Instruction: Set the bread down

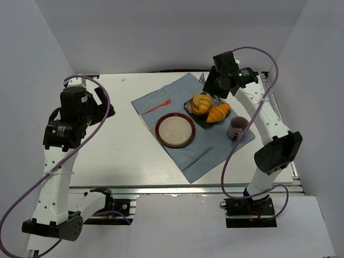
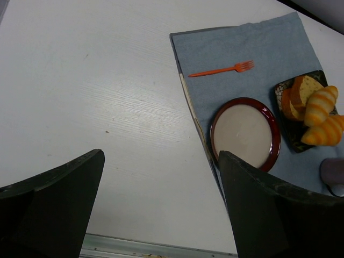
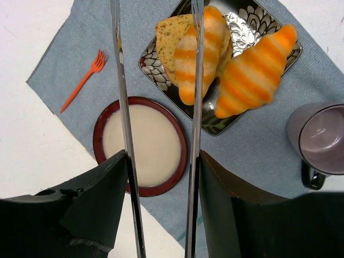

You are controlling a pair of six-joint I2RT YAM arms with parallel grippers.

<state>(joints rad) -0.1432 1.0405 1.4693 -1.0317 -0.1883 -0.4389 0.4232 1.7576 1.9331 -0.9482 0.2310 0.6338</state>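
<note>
The bread is two ridged rolls lying side by side on a black patterned tray [image 3: 215,126]: a pale golden roll [image 3: 185,59] and a darker orange roll [image 3: 252,70]. From above, the pale roll [image 1: 202,103] and the orange roll [image 1: 218,113] lie below my right gripper [image 1: 215,81]. My right gripper [image 3: 164,156] holds metal tongs [image 3: 122,97], whose two blades stand apart with nothing between them. One blade crosses the pale roll in the right wrist view. Over at the left, my left gripper [image 2: 161,177] hangs open above bare table.
A red-rimmed plate [image 1: 175,130] sits on the blue cloth [image 1: 161,97] beside the tray. A purple mug [image 1: 237,128] stands right of the tray. An orange fork [image 1: 157,107] and a teal stick [image 1: 196,159] lie on the cloth. Bread slices lie under the pale roll.
</note>
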